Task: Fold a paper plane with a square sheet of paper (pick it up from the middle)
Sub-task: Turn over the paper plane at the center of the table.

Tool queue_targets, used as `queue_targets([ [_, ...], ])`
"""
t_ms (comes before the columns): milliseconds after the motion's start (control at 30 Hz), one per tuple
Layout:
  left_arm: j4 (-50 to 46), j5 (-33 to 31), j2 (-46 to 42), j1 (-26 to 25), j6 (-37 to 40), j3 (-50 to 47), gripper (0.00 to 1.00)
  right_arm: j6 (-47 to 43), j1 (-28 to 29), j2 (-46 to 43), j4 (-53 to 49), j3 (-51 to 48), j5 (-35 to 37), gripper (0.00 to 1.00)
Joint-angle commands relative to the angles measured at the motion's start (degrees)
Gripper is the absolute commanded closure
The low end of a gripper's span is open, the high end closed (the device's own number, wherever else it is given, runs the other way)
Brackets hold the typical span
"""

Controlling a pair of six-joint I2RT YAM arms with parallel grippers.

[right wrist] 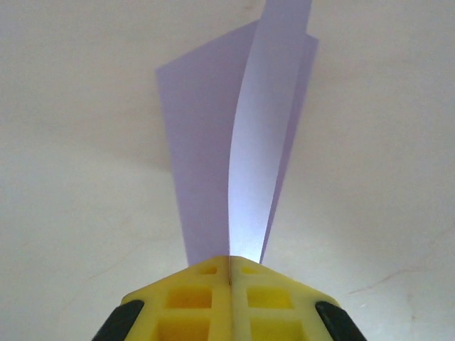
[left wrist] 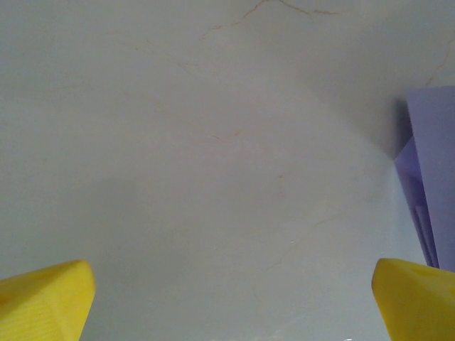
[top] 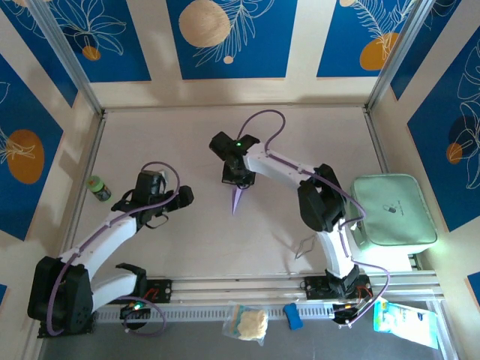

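The paper plane [top: 238,197] is a narrow, pointed lavender fold near the middle of the table, its tip toward the near edge. My right gripper [top: 238,177] is shut on its far end. In the right wrist view the yellow fingers [right wrist: 206,284] meet with no gap, and the lavender layers of the paper plane [right wrist: 238,156] fan out ahead of my right gripper [right wrist: 229,268]. My left gripper [top: 184,196] stands open to the left of the paper, apart from it. In its own view the left gripper [left wrist: 231,302] holds nothing between the yellow fingertips [left wrist: 46,298], and the paper plane's edge [left wrist: 430,177] lies at the right.
A pale mint-green lidded box [top: 394,210] sits at the table's right edge. A small green bottle [top: 98,188] stands at the left edge. A thin wire triangle [top: 305,246] lies by the right arm's base. A bag [top: 247,323], a blue item [top: 293,316] and a packet [top: 405,319] lie beyond the near rail.
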Motion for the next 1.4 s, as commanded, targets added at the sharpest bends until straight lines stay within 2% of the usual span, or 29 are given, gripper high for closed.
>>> queue_targets([
  [0,3.5,5.7,0.1,1.6,-2.3,-1.0,0.01,-9.0,-1.3,-4.8,16.8,-6.7,-14.8,1.00],
  [233,7.2,11.5,2.2,2.3,-5.1,-1.0,0.01,-11.4,-3.2,-7.4,37.5,-19.3,-33.4,1.00],
  [333,10.5,14.2,3.8,2.2,-7.0,-1.8,0.00,-10.5,-4.2,-7.4,43.9,-24.4,-37.1,1.00],
  [433,14.2,17.3,5.8,2.3,-9.0,-2.5,0.07,-9.4,-5.2,-6.6,48.9,-28.7,-39.6,1.00],
  [733,23.0,23.6,13.2,0.7,-14.4,-3.3,0.36,-7.7,-7.9,-7.2,55.2,-37.1,-40.1,1.00],
  [967,27.0,24.0,19.2,-2.9,-16.5,-2.5,0.54,-7.0,-8.8,-7.5,56.5,-39.6,-39.3,0.97],
  [1133,29.8,24.6,22.8,-4.1,-17.6,-1.7,0.58,-7.1,-9.3,-7.9,56.9,-40.3,-39.4,0.95],
  [1367,35.4,26.9,25.6,-4.6,-19.4,-1.3,0.57,-7.8,-9.3,-7.9,56.1,-40.0,-39.5,0.95],
])
